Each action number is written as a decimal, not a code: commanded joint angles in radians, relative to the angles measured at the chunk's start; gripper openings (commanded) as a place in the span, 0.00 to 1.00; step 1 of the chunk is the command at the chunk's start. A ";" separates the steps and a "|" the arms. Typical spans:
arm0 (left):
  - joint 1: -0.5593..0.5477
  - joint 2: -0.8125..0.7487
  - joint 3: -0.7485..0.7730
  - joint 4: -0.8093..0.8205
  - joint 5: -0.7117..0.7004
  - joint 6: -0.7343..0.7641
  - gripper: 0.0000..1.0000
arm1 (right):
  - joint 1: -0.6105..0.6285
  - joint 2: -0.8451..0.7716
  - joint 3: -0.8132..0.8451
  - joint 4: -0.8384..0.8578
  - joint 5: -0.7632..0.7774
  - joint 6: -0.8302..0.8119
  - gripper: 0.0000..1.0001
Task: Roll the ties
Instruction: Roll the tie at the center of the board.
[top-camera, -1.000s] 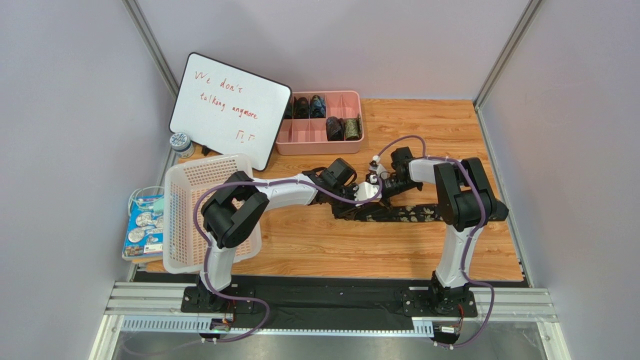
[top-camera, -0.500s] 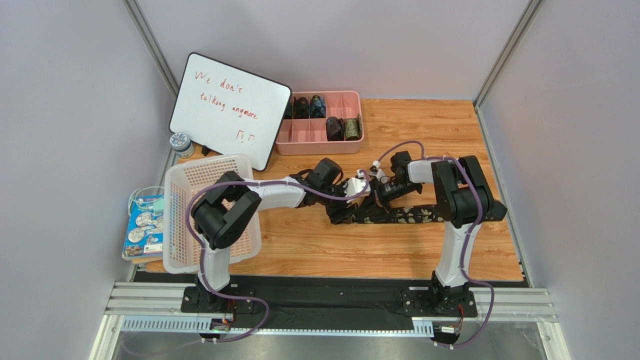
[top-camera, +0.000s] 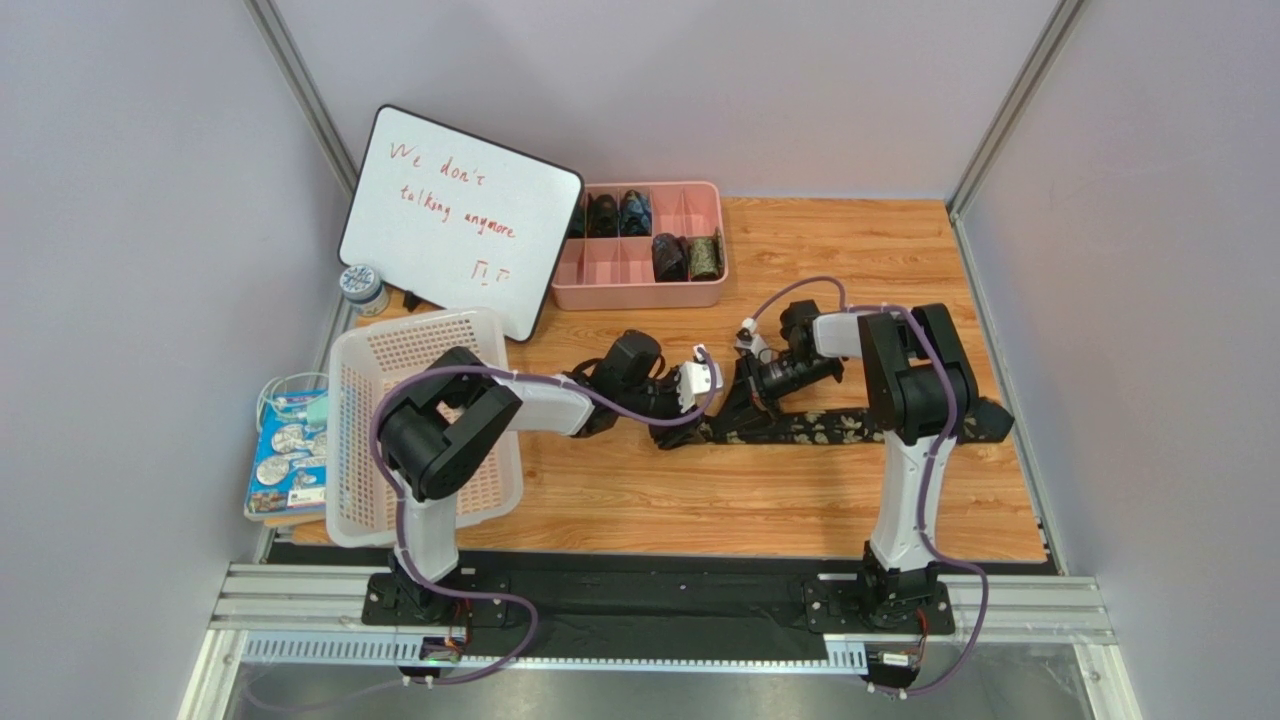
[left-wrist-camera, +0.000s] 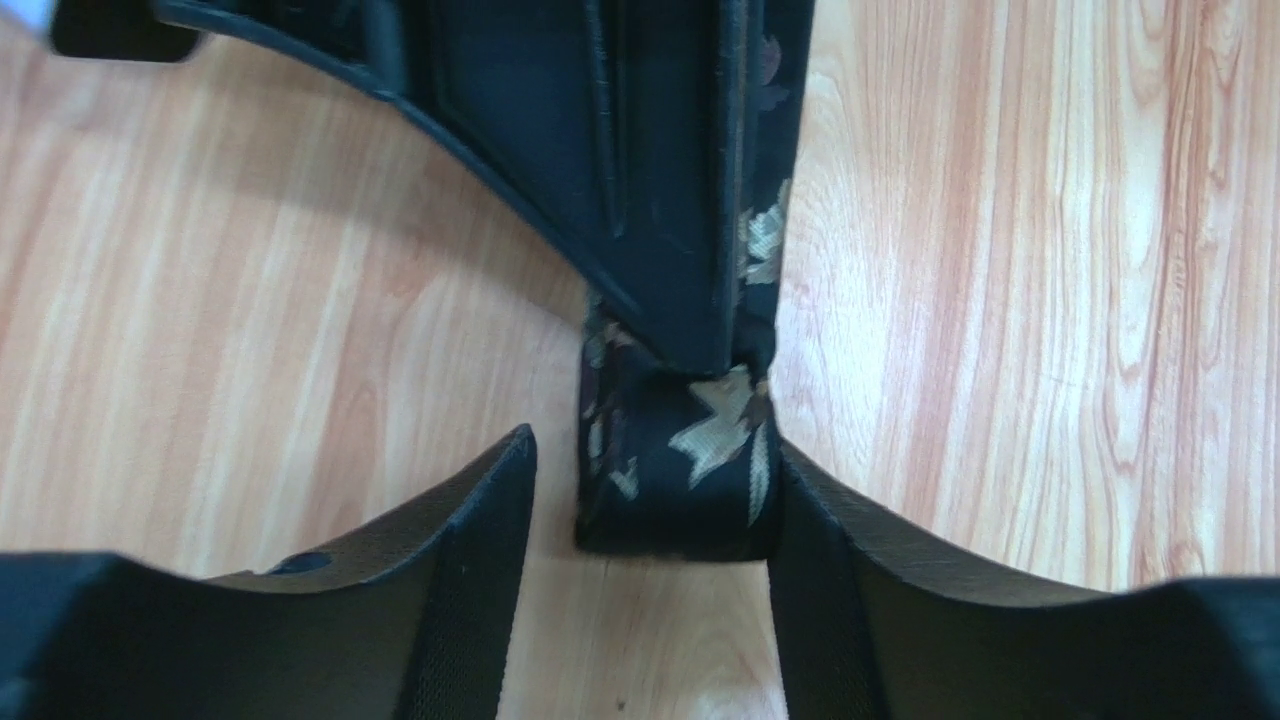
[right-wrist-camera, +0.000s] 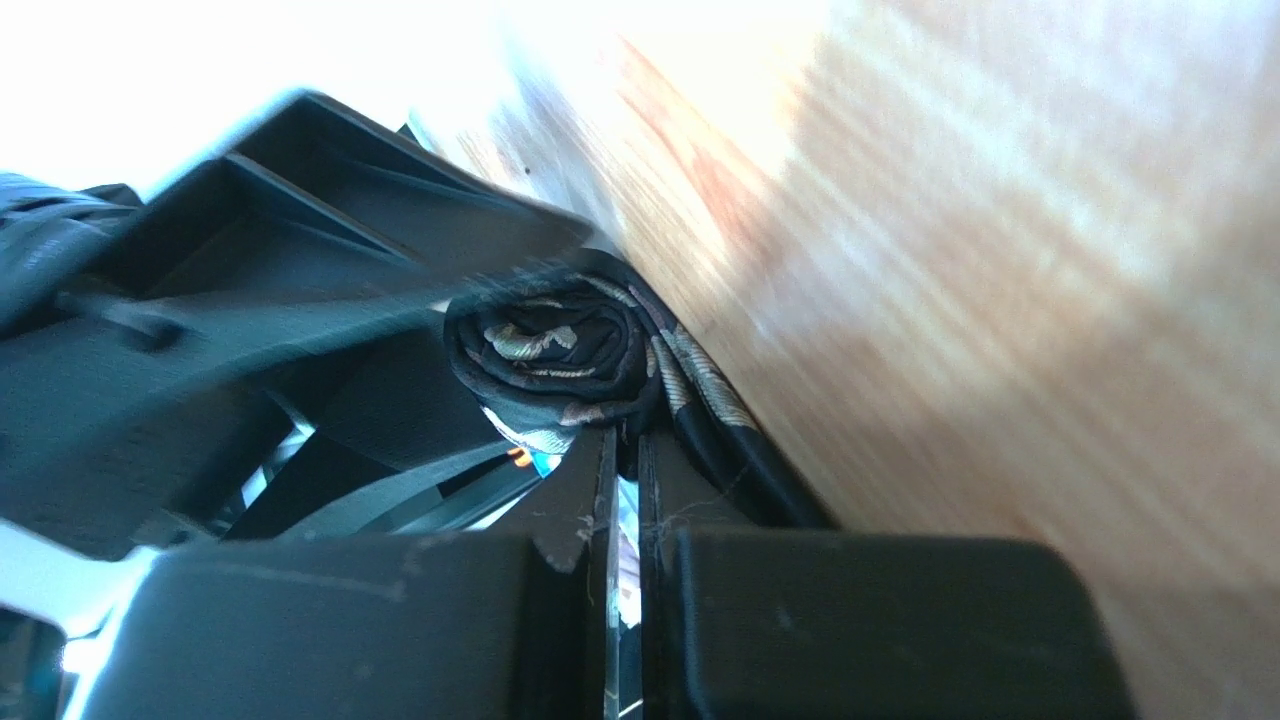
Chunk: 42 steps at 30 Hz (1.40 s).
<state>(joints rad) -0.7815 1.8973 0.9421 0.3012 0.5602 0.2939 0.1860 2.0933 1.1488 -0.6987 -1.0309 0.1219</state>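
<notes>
Surface: wood-grain table (top-camera: 631, 510) | walls (top-camera: 135, 225): plain grey | tie (top-camera: 842, 429): on table

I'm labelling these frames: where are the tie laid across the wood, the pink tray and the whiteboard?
tie (top-camera: 819, 429): top external view, on its flat unrolled stretch.
pink tray (top-camera: 642, 299): top external view, on its near wall.
whiteboard (top-camera: 458, 225): top external view, on its white face.

Left arm (top-camera: 541, 398) stretched rightward, left end effector (left-wrist-camera: 646, 465) parted, right arm (top-camera: 902, 375) bent inward, right end effector (right-wrist-camera: 628, 495) clamped together.
</notes>
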 joint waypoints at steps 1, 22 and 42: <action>-0.016 0.052 0.046 0.052 0.029 0.059 0.40 | -0.006 0.103 -0.004 -0.025 0.230 -0.014 0.00; -0.104 0.112 0.299 -0.617 -0.181 0.142 0.24 | 0.041 -0.154 -0.011 -0.002 0.081 0.067 0.50; 0.014 -0.058 0.011 -0.053 0.132 -0.048 0.86 | -0.031 0.030 -0.070 0.001 0.146 -0.014 0.00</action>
<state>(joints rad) -0.7681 1.8568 0.9962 0.0311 0.5838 0.3420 0.1661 2.0403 1.1049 -0.7124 -1.0351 0.1959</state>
